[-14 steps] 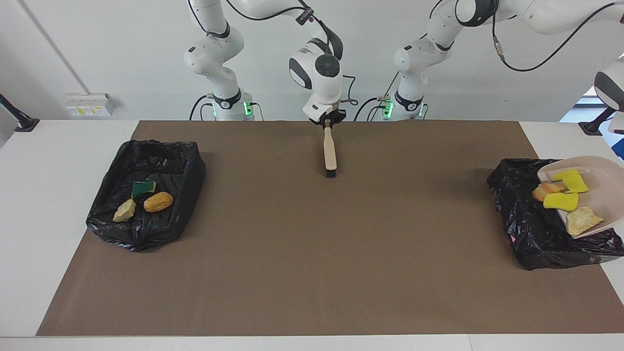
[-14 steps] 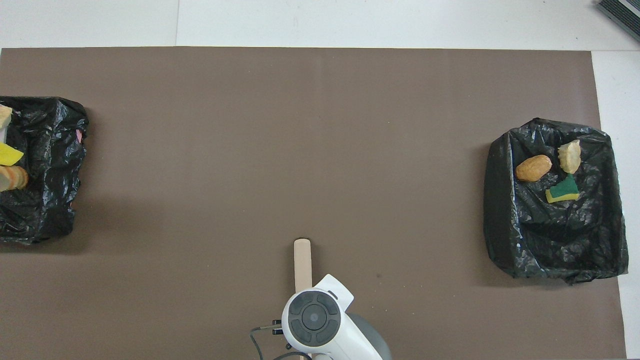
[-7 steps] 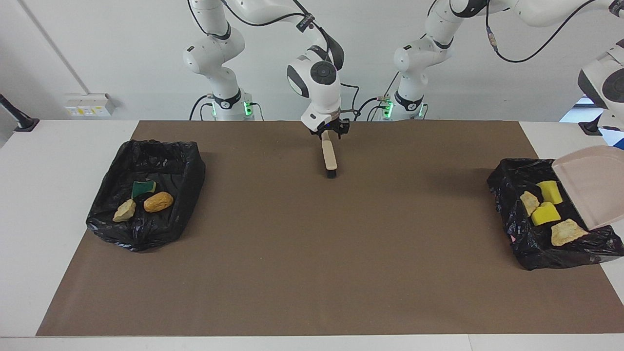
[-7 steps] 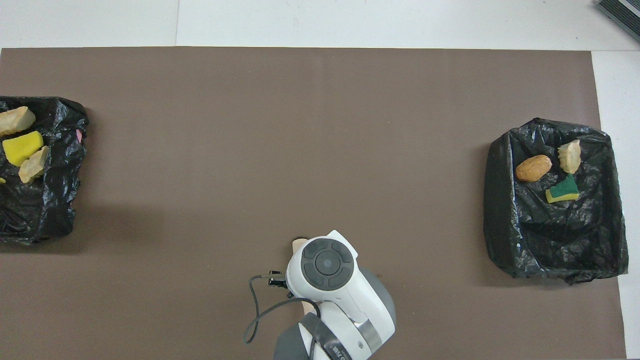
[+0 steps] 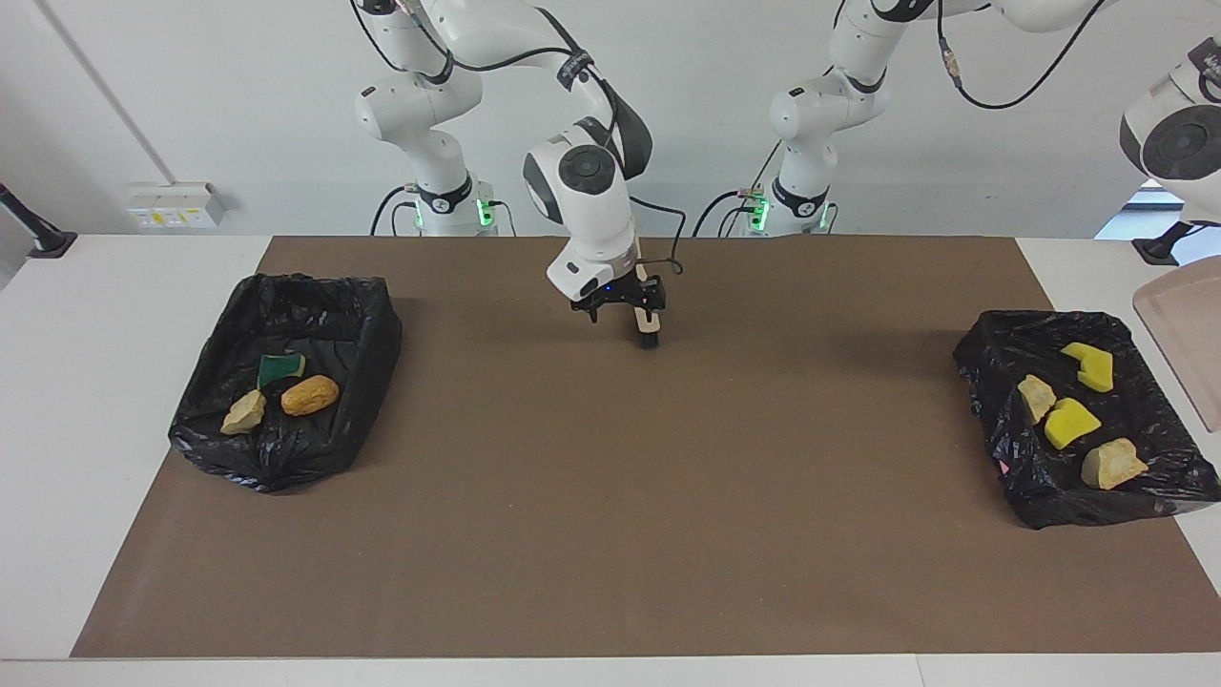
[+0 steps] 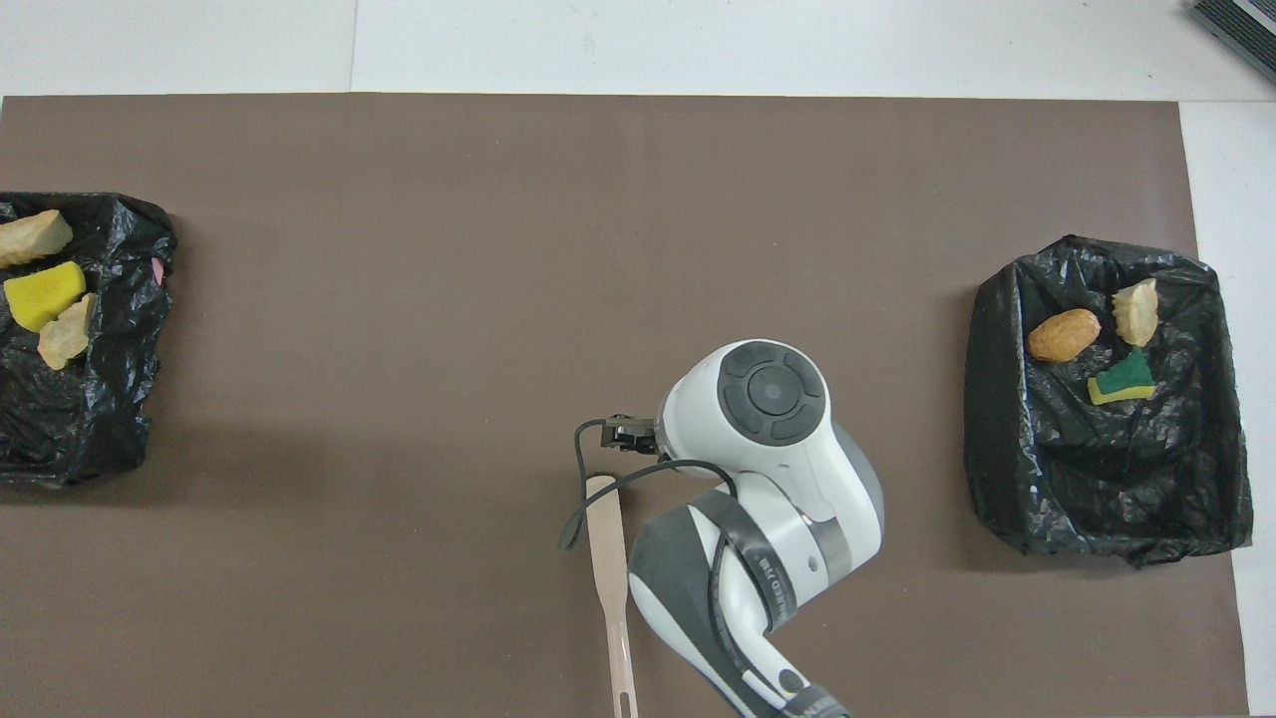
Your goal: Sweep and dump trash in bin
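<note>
Trash: four scraps (image 5: 1070, 421) are lying in the black-bagged bin (image 5: 992, 355) at the left arm's end of the desk (image 5: 610, 534), three more (image 5: 282, 386) in the second bin (image 5: 286, 296). Brush (image 6: 609, 558) is lying mid-mat w/ right end effector (image 5: 620, 303) hanging over it, fingers spread, empty. Left end effector is out of view, clamped on the dustpan handle; dustpan (image 5: 1183, 348) is showing beside the first bin. Risk: the lowering pan snagging the loose bag & spilling scraps.

A brush (image 6: 606, 558) lies flat on the brown mat (image 6: 498, 249), beside the right arm (image 6: 758, 479). Black-lined bins sit at both ends: one (image 6: 1107, 479) holds three scraps (image 6: 1064, 334), the other (image 6: 100, 399), cut by the frame edge, shows three more (image 6: 42, 295).
</note>
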`<act>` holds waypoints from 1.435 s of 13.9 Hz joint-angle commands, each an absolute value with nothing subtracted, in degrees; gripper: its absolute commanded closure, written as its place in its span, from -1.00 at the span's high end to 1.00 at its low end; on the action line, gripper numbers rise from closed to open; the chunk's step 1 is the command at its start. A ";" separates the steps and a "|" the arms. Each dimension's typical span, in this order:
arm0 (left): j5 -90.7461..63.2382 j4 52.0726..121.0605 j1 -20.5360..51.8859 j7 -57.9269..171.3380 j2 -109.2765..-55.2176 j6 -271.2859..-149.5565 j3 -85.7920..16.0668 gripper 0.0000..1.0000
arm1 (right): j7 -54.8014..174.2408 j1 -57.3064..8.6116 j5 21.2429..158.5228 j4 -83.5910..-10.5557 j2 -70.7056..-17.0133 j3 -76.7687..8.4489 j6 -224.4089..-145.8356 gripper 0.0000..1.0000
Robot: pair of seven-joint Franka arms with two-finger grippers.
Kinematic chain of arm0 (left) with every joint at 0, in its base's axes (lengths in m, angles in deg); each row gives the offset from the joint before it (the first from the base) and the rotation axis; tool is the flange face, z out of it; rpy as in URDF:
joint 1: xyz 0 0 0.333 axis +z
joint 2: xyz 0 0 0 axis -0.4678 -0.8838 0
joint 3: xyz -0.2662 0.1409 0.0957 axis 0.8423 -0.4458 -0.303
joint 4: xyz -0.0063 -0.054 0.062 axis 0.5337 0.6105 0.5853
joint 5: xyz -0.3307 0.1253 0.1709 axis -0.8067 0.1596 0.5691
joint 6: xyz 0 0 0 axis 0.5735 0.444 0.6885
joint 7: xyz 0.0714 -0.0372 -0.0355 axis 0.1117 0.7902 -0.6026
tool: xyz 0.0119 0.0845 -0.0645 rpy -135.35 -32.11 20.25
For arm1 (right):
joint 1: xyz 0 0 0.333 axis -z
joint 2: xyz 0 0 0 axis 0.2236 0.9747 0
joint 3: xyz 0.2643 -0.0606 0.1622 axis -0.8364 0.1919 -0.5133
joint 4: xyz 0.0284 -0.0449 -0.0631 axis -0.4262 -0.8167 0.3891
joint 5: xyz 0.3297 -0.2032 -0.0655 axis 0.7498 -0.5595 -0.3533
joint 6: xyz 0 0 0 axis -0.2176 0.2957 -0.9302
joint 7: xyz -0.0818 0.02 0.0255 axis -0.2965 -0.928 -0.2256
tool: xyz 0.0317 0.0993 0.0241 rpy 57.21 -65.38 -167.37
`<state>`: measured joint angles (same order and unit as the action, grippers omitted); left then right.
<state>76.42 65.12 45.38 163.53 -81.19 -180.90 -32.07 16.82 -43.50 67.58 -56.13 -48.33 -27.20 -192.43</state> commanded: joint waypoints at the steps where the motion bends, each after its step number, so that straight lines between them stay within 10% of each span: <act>1: 66.35 63.33 43.54 165.14 -80.27 -175.15 -31.92 -1.00 | 20.06 -36.59 63.26 -54.51 -48.83 -27.84 -192.42 1.00; 10: 41.10 69.29 42.23 155.94 -75.71 -171.62 -29.89 -1.00 | 37.13 -16.72 62.55 -52.31 -54.27 -27.57 -184.34 1.00; 20: 27.65 74.57 29.67 113.22 -76.40 -169.42 -29.89 -1.00 | 42.40 -13.54 58.85 -42.46 -67.19 -27.49 -157.37 1.00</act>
